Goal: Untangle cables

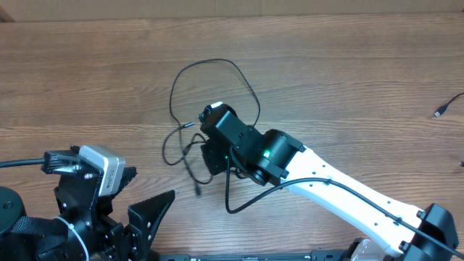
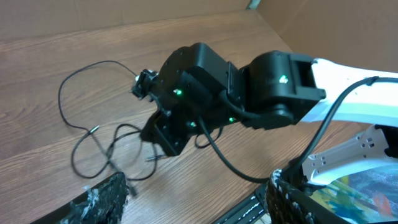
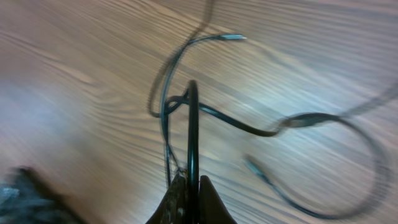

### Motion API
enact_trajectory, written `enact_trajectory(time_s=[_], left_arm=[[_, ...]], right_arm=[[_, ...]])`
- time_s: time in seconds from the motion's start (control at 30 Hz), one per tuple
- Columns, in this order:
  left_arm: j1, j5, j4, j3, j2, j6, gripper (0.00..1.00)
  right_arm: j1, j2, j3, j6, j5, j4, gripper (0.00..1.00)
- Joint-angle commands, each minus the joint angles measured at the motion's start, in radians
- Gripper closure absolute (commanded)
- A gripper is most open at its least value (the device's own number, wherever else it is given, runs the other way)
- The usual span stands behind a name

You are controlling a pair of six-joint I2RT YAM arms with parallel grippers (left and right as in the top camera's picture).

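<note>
Thin black cables (image 1: 190,145) lie tangled on the wooden table, with one large loop (image 1: 217,65) reaching toward the far side. My right gripper (image 3: 193,182) points down into the tangle and is shut on one black cable strand (image 3: 193,124), which runs straight up from between its fingers. In the right wrist view, other strands and a small plug (image 3: 231,38) curve around it. Seen from the left wrist, the tangle (image 2: 93,134) lies left of the right arm's black wrist (image 2: 199,93). My left gripper (image 2: 199,199) stands open near the front edge and holds nothing.
Another thin cable end with a plug (image 1: 442,109) lies at the far right edge of the table. The right arm's white link (image 1: 348,192) slants across the front right. A thicker black arm wire (image 1: 239,199) loops beside the tangle.
</note>
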State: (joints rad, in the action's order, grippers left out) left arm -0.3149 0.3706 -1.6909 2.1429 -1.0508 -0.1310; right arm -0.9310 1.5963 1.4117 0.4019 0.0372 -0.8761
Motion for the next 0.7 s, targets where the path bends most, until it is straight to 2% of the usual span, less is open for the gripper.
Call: enact_trajectory(time_s=[0.0, 0.13, 0.47, 0.6, 0.67], left_arm=[[-0.006, -0.007, 0.002, 0.012, 0.006, 0.005, 0.28], [-0.006, -0.012, 0.002, 0.012, 0.006, 0.005, 0.28], [-0.006, -0.16, 0.002, 0.004, 0.006, 0.004, 0.25], [-0.006, -0.261, 0.008, -0.035, 0.006, -0.002, 0.23], [-0.006, -0.266, 0.021, -0.069, 0.005, -0.011, 0.23]], right_arm=[[-0.003, -0.005, 0.094, -0.071, 0.199, -0.048, 0.96], [-0.003, -0.006, 0.18, -0.083, 0.349, -0.077, 0.96], [-0.003, -0.051, 0.311, -0.088, 0.356, -0.045, 0.96], [-0.003, -0.09, 0.341, -0.053, 0.402, -0.046, 0.96], [-0.003, -0.111, 0.352, -0.055, 0.423, -0.041, 0.96]])
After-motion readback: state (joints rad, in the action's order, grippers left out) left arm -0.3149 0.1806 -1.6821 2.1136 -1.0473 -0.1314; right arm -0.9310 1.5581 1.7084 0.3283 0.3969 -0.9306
